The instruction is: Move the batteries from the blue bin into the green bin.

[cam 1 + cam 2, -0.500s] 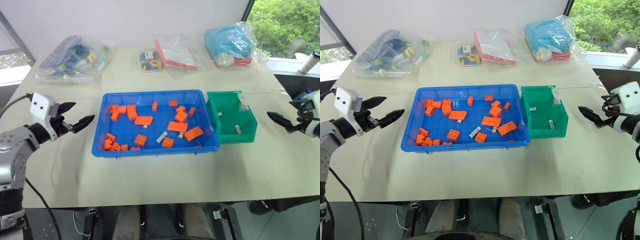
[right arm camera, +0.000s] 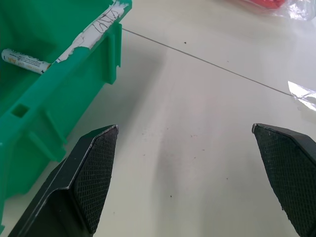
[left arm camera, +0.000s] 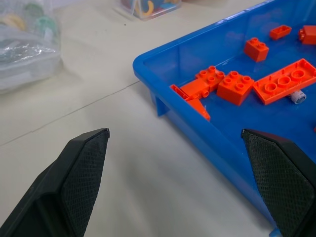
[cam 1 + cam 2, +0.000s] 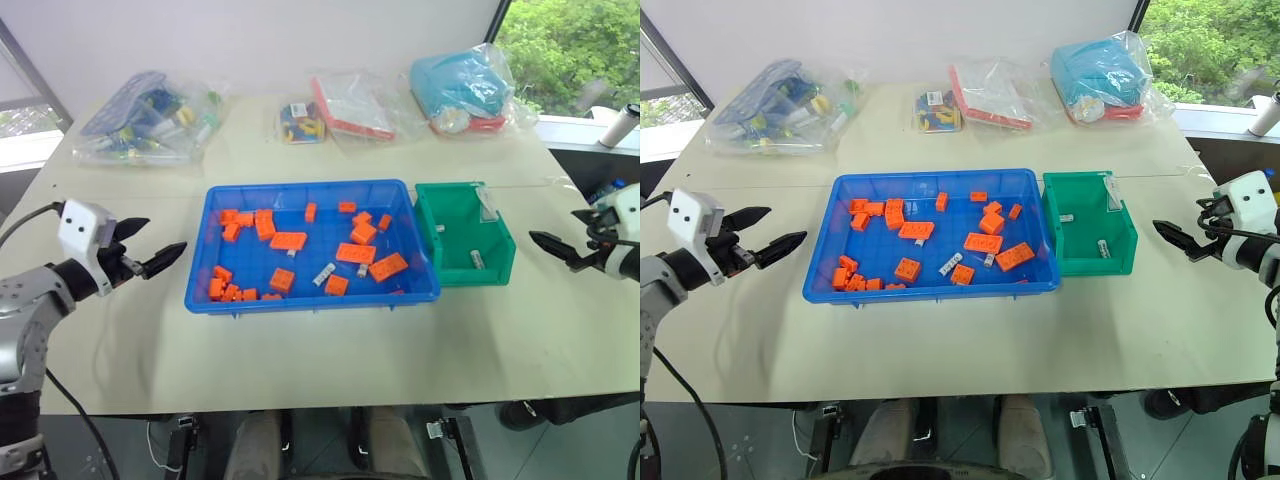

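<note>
- One wide shallow bright-blue plastic tray, the blue bin (image 4: 200,285), centre of the frame on the beige desk (image 4: 330,345); one small deep green plastic box, the green bin (image 4: 497,262), touching its right side.
- Small silvery-grey cylinder batteries (image 4: 324,274): about three visible in the blue bin, lower middle, among roughly twenty orange plastic blocks (image 4: 287,240). Exact battery count hard to tell.
- Two batteries already in the green bin (image 4: 477,259); one shows in the right wrist view (image 2: 24,61).
- Four clear plastic bags (image 4: 148,118) of mixed items along the top of the frame.
- Left gripper (image 4: 155,246) at mid-left, fingers (image 3: 81,170) spread wide, holding nothing, just beside the blue bin's left wall; batteries well apart from them.
- Right gripper (image 4: 1181,242) at mid-right, fingers (image 2: 91,170) spread wide, empty, over bare desk near the green bin's right wall, not touching it.
</note>
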`<state>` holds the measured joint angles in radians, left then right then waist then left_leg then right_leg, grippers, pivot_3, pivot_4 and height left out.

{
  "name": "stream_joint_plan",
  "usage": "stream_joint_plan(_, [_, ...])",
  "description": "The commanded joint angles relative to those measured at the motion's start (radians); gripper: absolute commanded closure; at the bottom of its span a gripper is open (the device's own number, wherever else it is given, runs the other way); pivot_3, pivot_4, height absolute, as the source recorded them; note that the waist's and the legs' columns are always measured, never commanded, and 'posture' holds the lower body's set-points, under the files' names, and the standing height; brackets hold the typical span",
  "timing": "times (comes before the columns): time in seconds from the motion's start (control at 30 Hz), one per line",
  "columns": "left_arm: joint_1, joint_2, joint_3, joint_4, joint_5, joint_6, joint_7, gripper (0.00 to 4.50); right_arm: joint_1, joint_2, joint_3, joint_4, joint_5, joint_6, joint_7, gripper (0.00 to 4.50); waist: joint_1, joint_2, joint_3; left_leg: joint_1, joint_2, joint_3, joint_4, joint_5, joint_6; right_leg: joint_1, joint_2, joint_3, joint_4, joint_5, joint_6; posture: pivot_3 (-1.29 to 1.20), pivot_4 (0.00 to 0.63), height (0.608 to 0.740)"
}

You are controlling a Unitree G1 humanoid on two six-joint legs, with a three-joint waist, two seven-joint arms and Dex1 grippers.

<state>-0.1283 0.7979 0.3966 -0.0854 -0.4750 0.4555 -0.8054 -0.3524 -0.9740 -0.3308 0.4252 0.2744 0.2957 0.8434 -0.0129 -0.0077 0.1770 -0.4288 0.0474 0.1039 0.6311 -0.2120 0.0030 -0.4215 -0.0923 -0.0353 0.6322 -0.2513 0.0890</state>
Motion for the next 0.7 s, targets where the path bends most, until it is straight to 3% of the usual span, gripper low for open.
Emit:
stream_joint_plan(0.03, [-0.003, 0.023, 0.040, -0.030, -0.021, 0.006, -0.004, 0.01, -0.032, -0.026, -0.014, 0.011, -0.007, -0.014, 0.000, 0.02, 0.000, 0.000, 0.000, 0.000, 0.000, 0.000, 0.000, 0.000, 0.000, 0.000, 0.000, 0.000, 0.000, 0.000, 0.000, 0.00, 0.150, 0.736])
stream_joint_plan(0.43, [0.026, 0.038, 0.046, -0.092, -0.048, 0.042, -0.028, 0.01, -0.157, -0.043, 0.047, 0.058, -0.046, -0.043, 0.052, 0.02, -0.002, 0.000, 0.000, 0.000, 0.000, 0.000, 0.000, 0.000, 0.000, 0.000, 0.000, 0.000, 0.000, 0.000, 0.000, 0.00, 0.150, 0.736])
stream_joint_plan(0.6, [0.010, 0.072, 0.035, -0.169, -0.123, 0.105, -0.091, 0.01, -0.275, -0.024, 0.115, -0.063, -0.007, 0.054, 0.136, 0.02, -0.004, 0.000, 0.000, 0.000, 0.000, 0.000, 0.000, 0.000, 0.000, -0.001, 0.000, 0.000, 0.001, 0.000, 0.000, 0.00, 0.150, 0.736])
stream_joint_plan(0.7, [-0.025, 0.121, -0.004, -0.259, -0.220, 0.172, -0.181, 0.01, -0.376, 0.077, 0.241, -0.258, 0.054, 0.181, 0.200, 0.02, -0.009, 0.000, 0.000, 0.000, 0.001, 0.000, 0.000, 0.000, 0.000, -0.001, 0.000, 0.000, 0.001, 0.000, 0.000, 0.00, 0.150, 0.736])
